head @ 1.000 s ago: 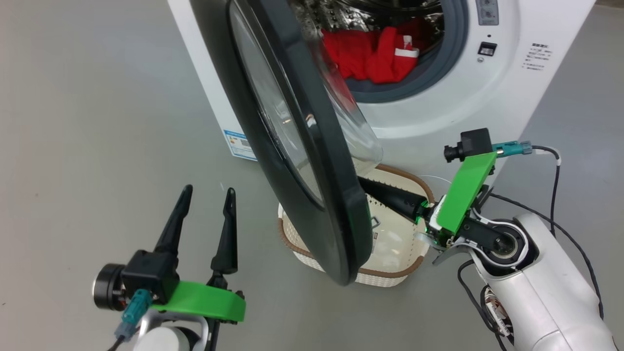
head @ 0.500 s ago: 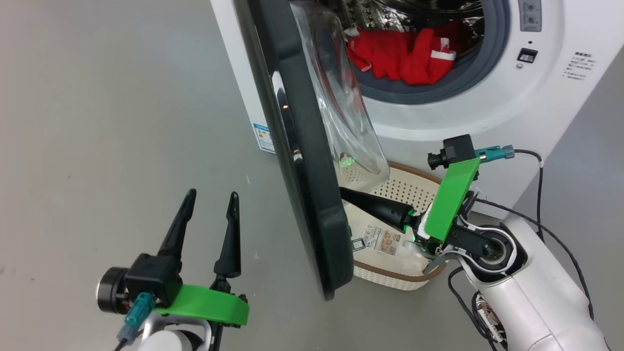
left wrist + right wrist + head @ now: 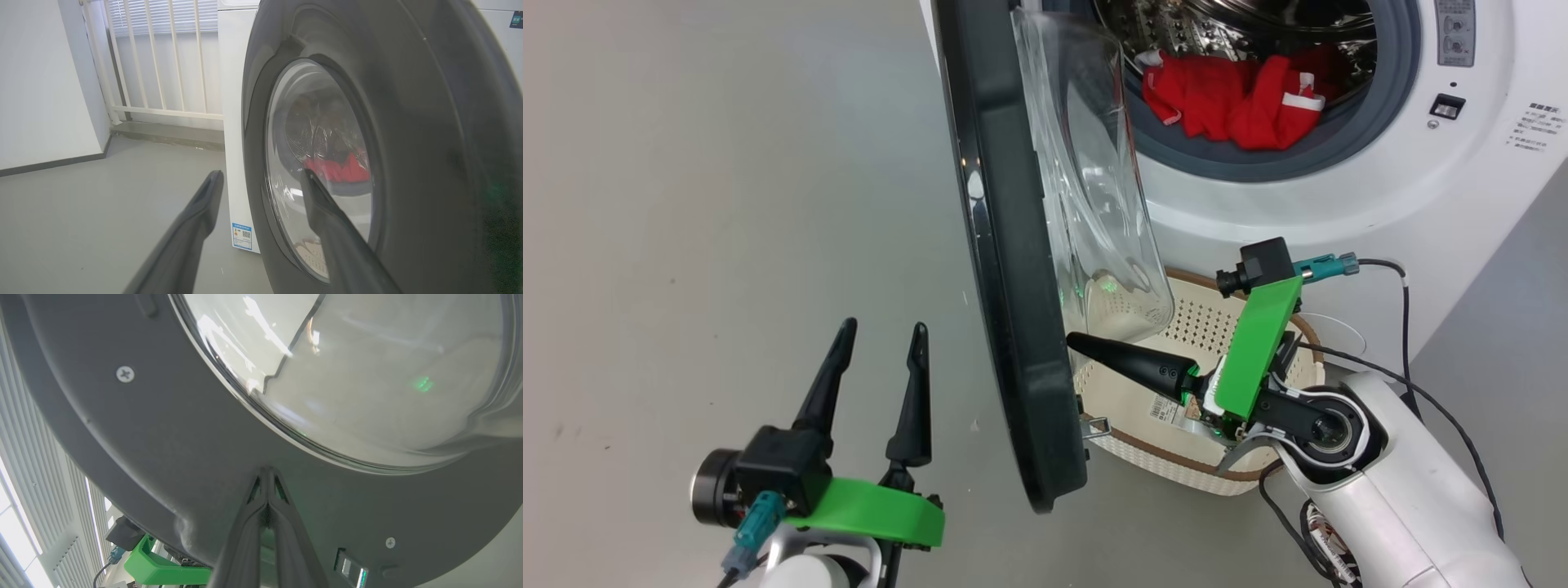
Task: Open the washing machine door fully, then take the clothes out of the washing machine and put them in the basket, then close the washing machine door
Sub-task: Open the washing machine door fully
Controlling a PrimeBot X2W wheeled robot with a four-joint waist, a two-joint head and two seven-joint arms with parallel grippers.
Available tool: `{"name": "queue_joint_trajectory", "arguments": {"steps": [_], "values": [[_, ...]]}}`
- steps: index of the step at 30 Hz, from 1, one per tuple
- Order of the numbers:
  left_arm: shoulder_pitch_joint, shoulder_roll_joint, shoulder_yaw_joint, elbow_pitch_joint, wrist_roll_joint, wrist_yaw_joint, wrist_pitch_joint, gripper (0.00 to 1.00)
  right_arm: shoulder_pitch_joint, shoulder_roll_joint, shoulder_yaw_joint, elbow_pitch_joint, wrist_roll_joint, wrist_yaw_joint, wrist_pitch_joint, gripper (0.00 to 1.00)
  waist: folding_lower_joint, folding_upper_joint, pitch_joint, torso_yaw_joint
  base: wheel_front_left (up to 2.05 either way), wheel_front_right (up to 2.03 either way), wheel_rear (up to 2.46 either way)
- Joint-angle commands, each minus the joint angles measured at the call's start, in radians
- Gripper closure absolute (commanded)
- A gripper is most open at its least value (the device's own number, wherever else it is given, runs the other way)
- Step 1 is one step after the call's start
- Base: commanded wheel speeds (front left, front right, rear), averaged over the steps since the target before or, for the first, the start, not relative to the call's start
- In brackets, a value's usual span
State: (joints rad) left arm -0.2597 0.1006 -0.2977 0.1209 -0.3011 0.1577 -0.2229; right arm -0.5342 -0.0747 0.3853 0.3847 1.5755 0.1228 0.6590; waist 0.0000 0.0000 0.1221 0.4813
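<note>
The washing machine (image 3: 1339,204) stands with its black door (image 3: 1013,286) swung out, edge-on in the head view, glass bowl (image 3: 1094,204) facing the drum. Red clothes (image 3: 1233,98) with white trim lie in the drum. The cream basket (image 3: 1168,461) sits on the floor below the opening, with only a label inside it. My right gripper (image 3: 1072,339) is shut, its tips pressed against the door's inner face (image 3: 163,437) just under the glass (image 3: 367,375). My left gripper (image 3: 882,331) hangs open and empty outside the door (image 3: 429,122), apart from it.
Grey floor spreads to the left of the machine. A white railing (image 3: 155,61) and a wall stand behind it. A blue sticker (image 3: 242,236) marks the machine's side. Cables (image 3: 1405,302) trail from my right wrist over the basket's far corner.
The head camera has shifted. The door has swung wider, from showing its outer face to edge-on, with my shut right gripper following against its inner side. My left gripper stays as it was.
</note>
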Motion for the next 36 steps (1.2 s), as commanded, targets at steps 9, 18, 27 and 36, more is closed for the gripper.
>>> {"name": "queue_joint_trajectory", "arguments": {"steps": [9, 18, 27, 36], "values": [[0.002, 0.015, 0.024, -0.027, -0.01, 0.009, -0.008, 0.0, -0.028, 0.024, 0.046, -0.025, 0.023, 0.008, -0.01, 1.0, 0.0, 0.0, 0.0, 0.015, 0.0, 0.0, 0.0], [0.001, 0.017, 0.023, -0.03, -0.017, 0.013, -0.012, 0.0, -0.036, 0.022, 0.058, -0.024, 0.021, 0.008, -0.025, 1.0, 0.0, 0.0, 0.002, 0.011, 0.0, 0.0, 0.0], [0.004, 0.023, 0.027, -0.038, -0.027, 0.019, -0.01, 0.0, -0.013, -0.017, 0.043, -0.07, -0.067, 0.008, -0.116, 0.02, 0.0, 0.0, -0.007, 0.002, 0.0, 0.0, 0.0], [0.015, 0.027, 0.041, -0.053, -0.037, 0.037, -0.013, 0.0, 0.025, -0.089, 0.039, -0.13, -0.386, 0.008, -0.313, 0.0, 0.0, 0.0, -0.017, -0.013, 0.0, 0.0, 0.0]]}}
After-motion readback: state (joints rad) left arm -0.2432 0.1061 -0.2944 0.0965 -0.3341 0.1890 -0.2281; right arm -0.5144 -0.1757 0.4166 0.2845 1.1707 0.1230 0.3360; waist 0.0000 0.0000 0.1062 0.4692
